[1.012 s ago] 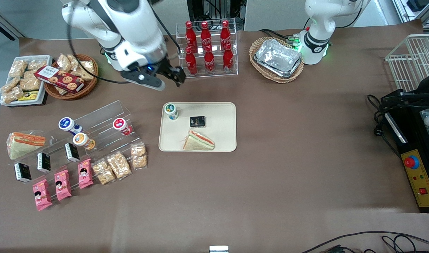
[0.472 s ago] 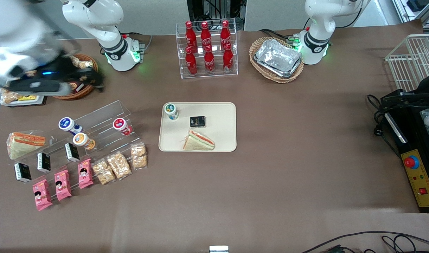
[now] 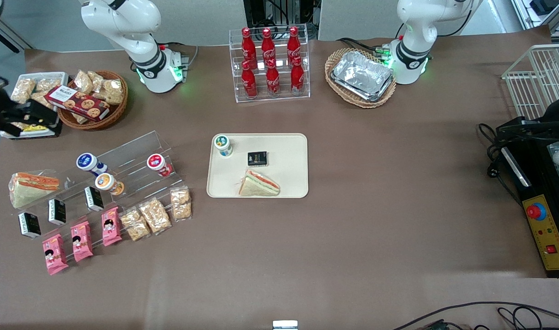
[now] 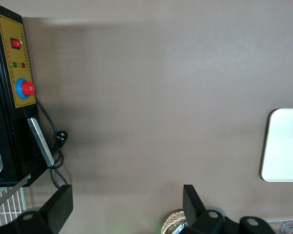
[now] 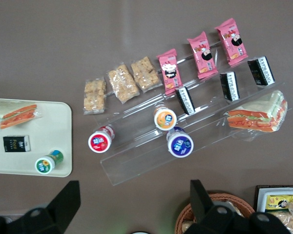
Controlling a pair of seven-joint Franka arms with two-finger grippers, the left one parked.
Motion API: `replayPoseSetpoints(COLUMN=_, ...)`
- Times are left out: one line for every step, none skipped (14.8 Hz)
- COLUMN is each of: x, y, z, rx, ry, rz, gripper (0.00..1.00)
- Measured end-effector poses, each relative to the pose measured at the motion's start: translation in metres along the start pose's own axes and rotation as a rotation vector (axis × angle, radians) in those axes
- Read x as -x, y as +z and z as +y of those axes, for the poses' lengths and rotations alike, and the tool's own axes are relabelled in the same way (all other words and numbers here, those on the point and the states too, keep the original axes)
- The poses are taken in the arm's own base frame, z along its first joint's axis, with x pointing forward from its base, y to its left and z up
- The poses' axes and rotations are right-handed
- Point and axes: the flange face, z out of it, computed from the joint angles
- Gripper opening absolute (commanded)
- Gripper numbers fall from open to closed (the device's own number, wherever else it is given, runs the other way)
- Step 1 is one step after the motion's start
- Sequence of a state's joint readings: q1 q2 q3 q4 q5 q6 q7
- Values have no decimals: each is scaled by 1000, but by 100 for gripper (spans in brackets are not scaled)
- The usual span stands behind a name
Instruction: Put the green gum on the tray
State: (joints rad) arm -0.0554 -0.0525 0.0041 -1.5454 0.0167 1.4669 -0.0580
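Front view: gripper half cut off (fingers spread empty), green gum on tray.

Even overhead light — soft shadows, foil glare, sharp focus.

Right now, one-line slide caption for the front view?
Green gum stands on the tray with a sandwich and black packet; the gripper, open, is over the working arm's end of the table.

Pincer now withdrawn from near the tray to the working arm's table end
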Motion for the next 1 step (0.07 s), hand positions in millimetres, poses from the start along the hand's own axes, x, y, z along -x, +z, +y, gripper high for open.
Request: replayPoseSetpoints(x=-2, y=4, z=6, rx=-2, ry=4, rz=-6, gripper=100)
